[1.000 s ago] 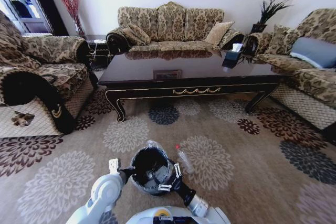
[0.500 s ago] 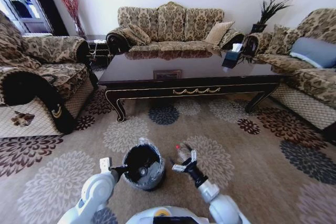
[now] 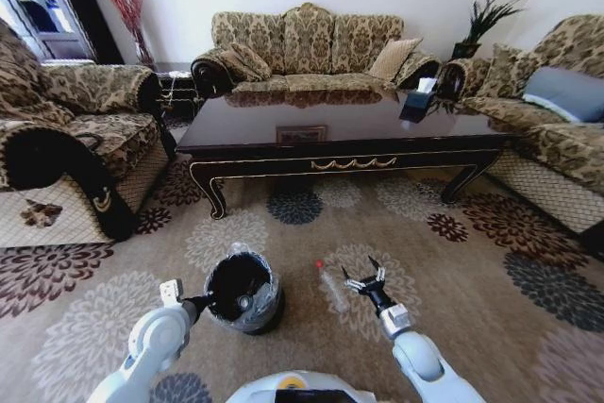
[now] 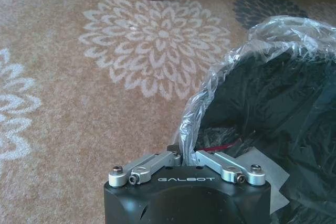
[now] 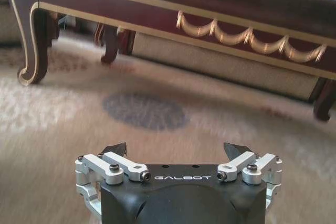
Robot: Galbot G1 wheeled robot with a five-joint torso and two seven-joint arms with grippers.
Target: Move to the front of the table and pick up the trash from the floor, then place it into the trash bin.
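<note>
The black trash bin with its clear bag stands on the flowered floor, in front of the dark table. My left gripper is shut on the bin's left rim; the left wrist view shows its fingertips pinching the crinkly bag edge of the bin. A clear bottle with a red cap lies on the carpet right of the bin. My right gripper hovers open just right of the bottle. In the right wrist view that gripper faces the table's gold-trimmed front.
Sofas ring the table: one at the left, one behind, one at the right. A curved table leg stands ahead of the right gripper. A dark box sits on the tabletop.
My right gripper has swung from over the bin out to the right, past the bottle. My left gripper has drawn the bin leftwards and a little farther away.
</note>
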